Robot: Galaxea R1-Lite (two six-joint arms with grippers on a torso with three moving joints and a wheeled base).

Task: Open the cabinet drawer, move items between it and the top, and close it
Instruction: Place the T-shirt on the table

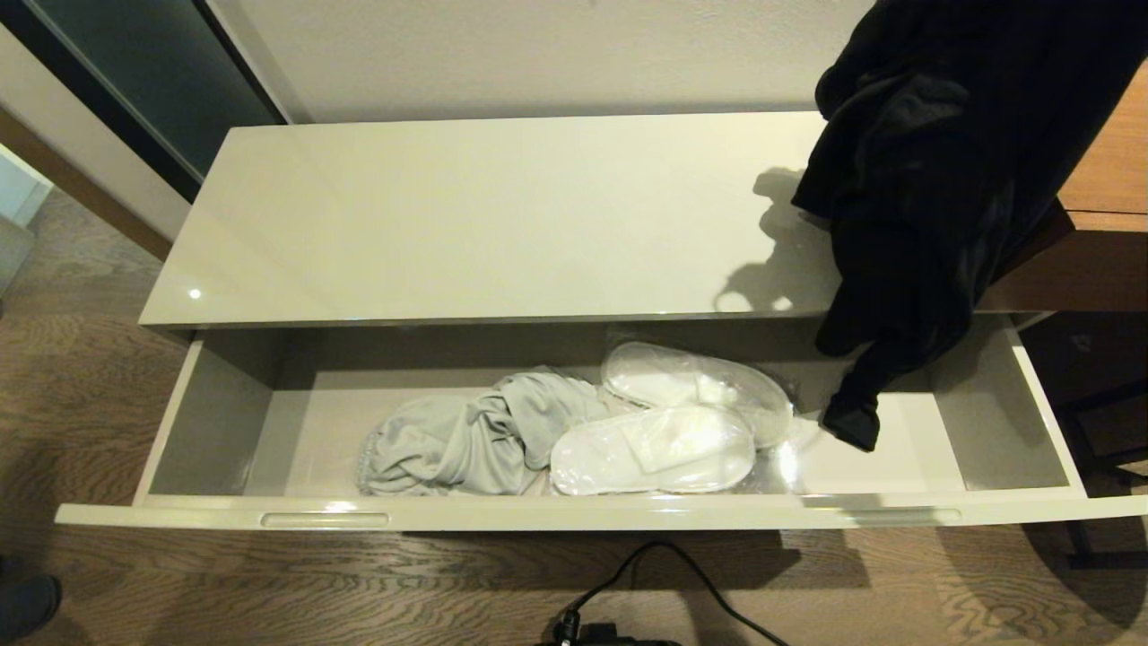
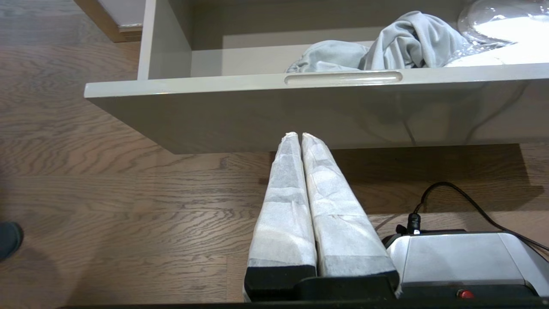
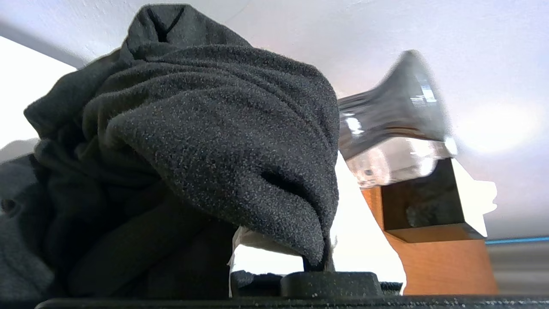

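Right now the cabinet drawer (image 1: 574, 513) is pulled fully out below the top (image 1: 466, 215), which is bare apart from a shadow at its right end. Black garment (image 1: 924, 206) hangs high at the right, draped over the top's right end and trailing down toward the drawer's right part; one dark cuff dangles just above the drawer floor. In the right wrist view the cloth bunches over the right gripper (image 3: 279, 253) and hides it only in part, much of the right finger's white padding and the base of the left one showing; pressed together on the black garment. The arm itself is not visible in the head view, covered by the cloth.

Inside the drawer: one grey garment (image 1: 466, 431) crumpled mid-left, two white slippers (image 1: 655, 449) in clear plastic sleeves just right of it, touching it, one overlapping the other. Plastic glare makes the sleeve edges hard to trace.

Two handle slots (image 1: 325, 519) on the drawer front; the right one is partly washed out.

Left gripper (image 2: 299, 139) sits low in front of the drawer face, wrapped fingers pressed together, holding nothing, parked over the wood floor (image 2: 107, 193).

Brown wood-grain unit (image 1: 1108, 179) is cut off at the right edge. Black cable (image 1: 682, 574) runs across the floor below the drawer. A dark shoe-like shape at the bottom left corner is cut off, unclear.
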